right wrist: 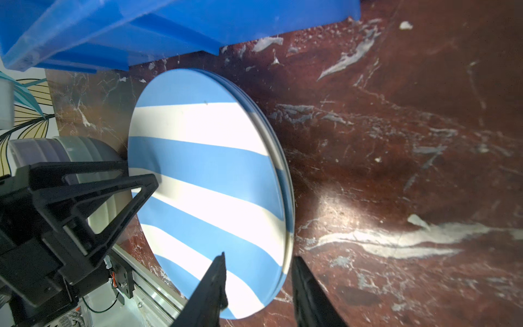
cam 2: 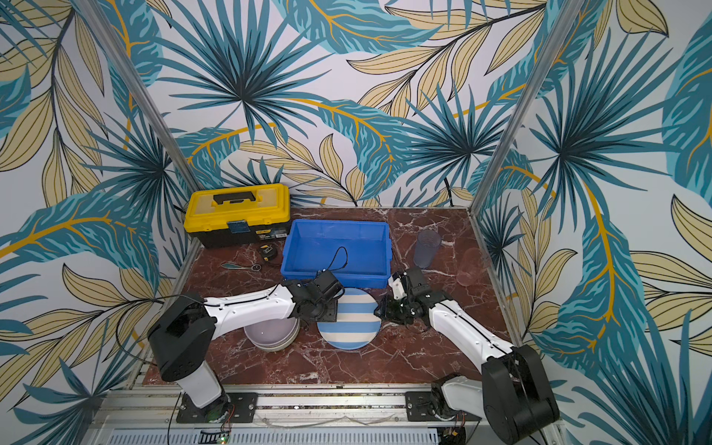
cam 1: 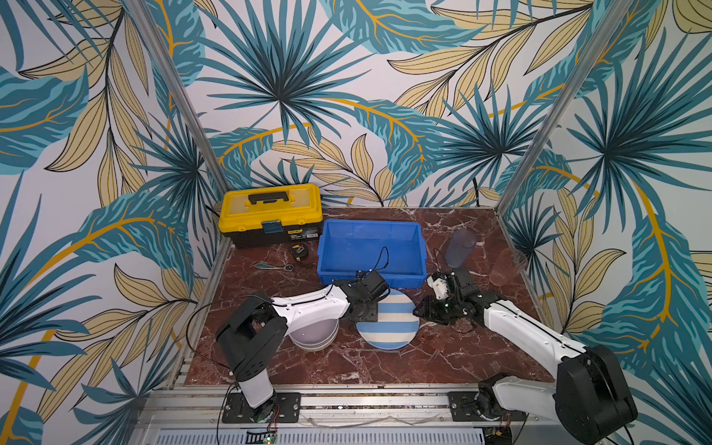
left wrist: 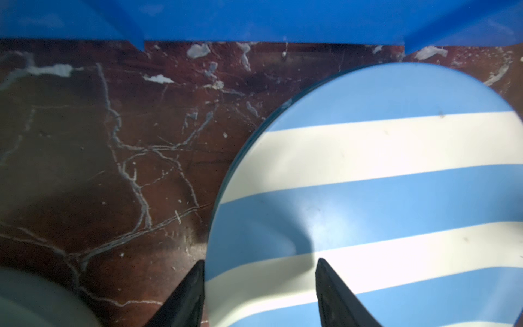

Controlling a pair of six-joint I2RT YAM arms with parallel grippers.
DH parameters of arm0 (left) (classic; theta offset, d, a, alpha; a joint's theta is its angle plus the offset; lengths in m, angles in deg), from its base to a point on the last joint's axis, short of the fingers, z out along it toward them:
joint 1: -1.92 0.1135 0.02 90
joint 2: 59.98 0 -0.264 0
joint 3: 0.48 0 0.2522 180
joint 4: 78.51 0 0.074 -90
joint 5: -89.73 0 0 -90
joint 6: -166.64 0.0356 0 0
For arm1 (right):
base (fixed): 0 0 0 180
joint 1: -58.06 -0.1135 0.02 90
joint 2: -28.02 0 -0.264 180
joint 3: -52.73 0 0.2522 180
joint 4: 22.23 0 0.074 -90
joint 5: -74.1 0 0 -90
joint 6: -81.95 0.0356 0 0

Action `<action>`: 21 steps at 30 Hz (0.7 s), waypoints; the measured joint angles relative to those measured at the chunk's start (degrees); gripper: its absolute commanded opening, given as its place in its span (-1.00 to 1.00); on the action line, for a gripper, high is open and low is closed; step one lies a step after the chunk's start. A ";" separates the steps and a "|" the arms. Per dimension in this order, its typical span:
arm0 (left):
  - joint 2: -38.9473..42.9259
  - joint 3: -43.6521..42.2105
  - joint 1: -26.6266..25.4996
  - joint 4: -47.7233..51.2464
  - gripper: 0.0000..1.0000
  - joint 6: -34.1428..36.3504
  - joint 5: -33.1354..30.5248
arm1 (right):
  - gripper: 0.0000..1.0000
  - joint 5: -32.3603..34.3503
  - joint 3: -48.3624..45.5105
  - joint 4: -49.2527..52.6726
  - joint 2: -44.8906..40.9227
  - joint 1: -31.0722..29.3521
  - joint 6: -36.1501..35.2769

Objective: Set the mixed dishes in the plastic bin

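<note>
Two stacked striped plates (right wrist: 215, 170), two bowls (cam 1: 314, 335), two tumblers (cam 1: 460, 248) (cam 1: 506, 267), one bin (cam 1: 385, 223). Both open, straddling plate rim: left tool (left wrist: 261, 260), right tool (right wrist: 259, 255).

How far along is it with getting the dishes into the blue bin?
Done: nothing yet; the blue bin holds no dishes. In hand: the left gripper and right gripper straddle opposite rims of the striped plates, which lie on the table in front of the bin. Left: those plates, the stacked bowls, the bluish tumbler and the pinkish tumbler.
</note>
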 measured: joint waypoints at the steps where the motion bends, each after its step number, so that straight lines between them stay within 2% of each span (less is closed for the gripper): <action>1: 0.00 0.00 0.00 0.00 0.23 0.00 0.00 | -0.18 -0.02 0.00 0.00 0.20 -0.04 -0.11; 21: 0.00 0.00 -0.11 0.07 0.23 0.85 -0.07 | -0.26 -1.18 -0.09 -1.64 3.74 -1.18 -0.13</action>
